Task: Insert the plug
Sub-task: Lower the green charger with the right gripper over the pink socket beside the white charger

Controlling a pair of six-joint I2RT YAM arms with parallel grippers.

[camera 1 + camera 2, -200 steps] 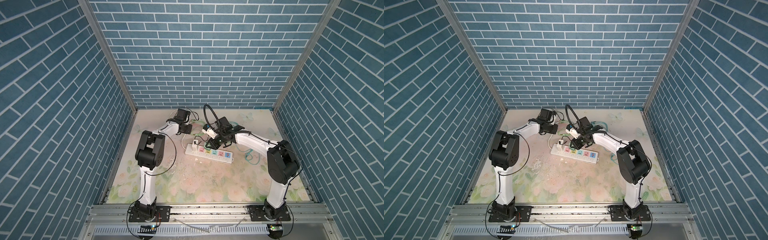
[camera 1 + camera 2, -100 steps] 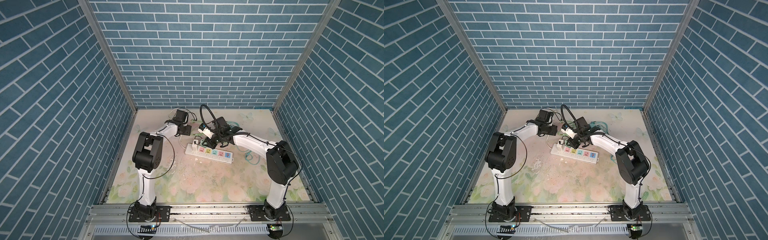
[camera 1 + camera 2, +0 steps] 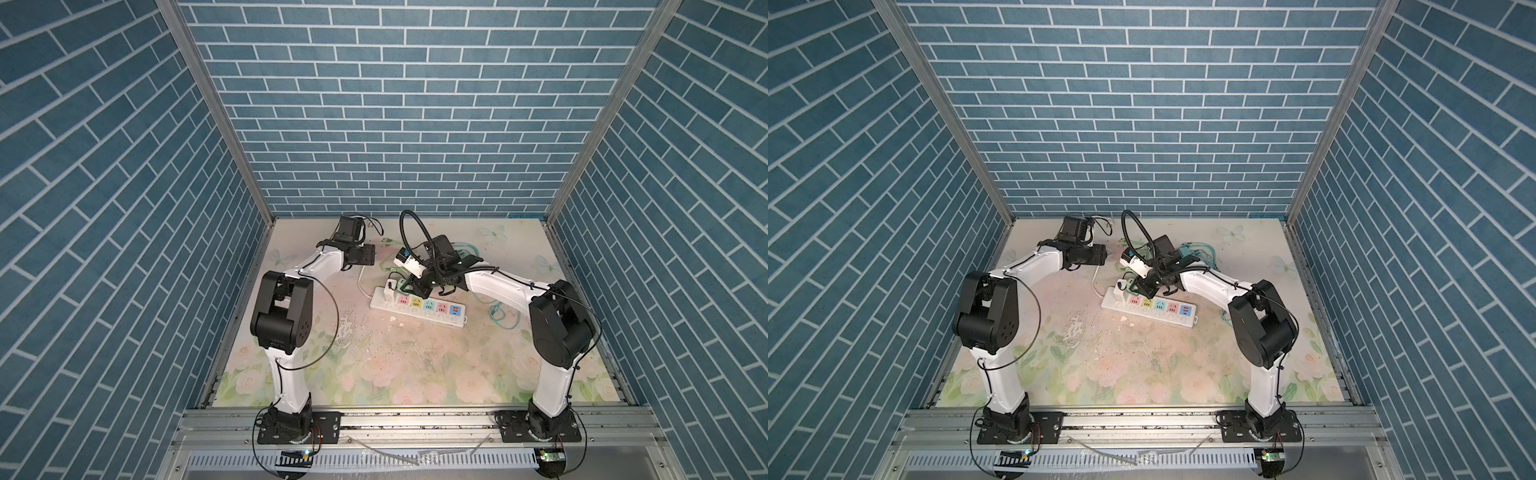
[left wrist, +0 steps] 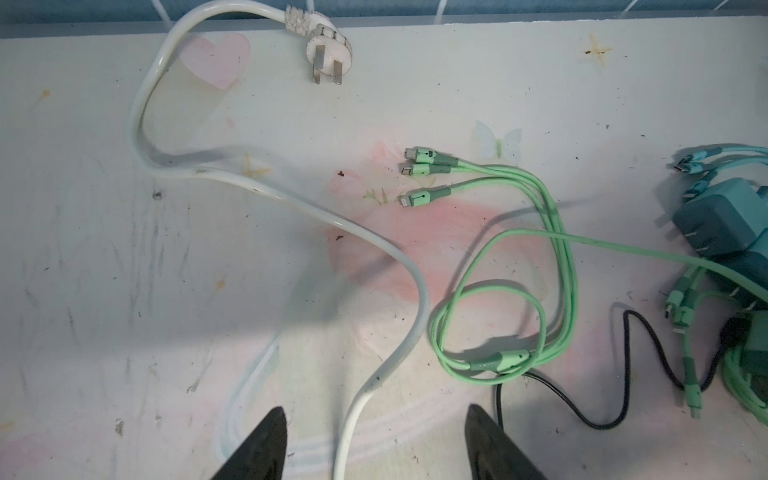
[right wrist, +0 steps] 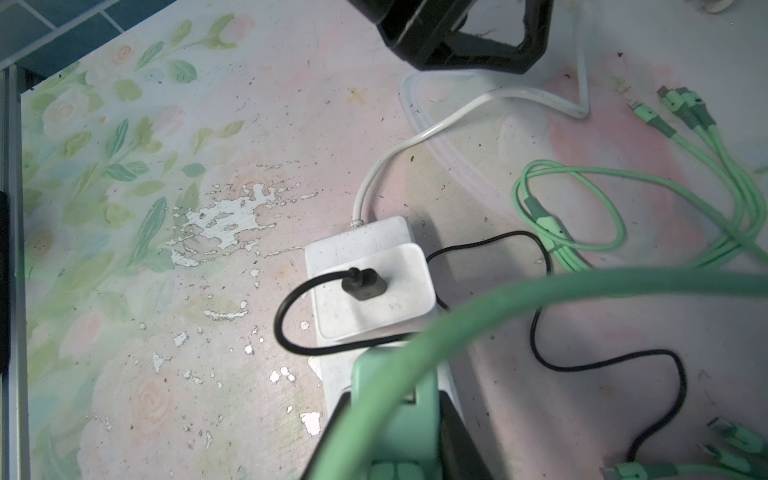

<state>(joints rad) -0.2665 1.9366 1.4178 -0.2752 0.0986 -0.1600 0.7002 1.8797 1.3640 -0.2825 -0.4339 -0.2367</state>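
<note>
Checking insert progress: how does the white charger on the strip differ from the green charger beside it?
Cable: a black lead plugs into the white charger; a green cable arcs across the green charger. Grip: the white charger stands free; the right gripper holds the green charger. Seating: the white charger sits in the power strip; the green charger's seating is hidden. Shared: blocky shape, side by side at the strip's cord end.
</note>
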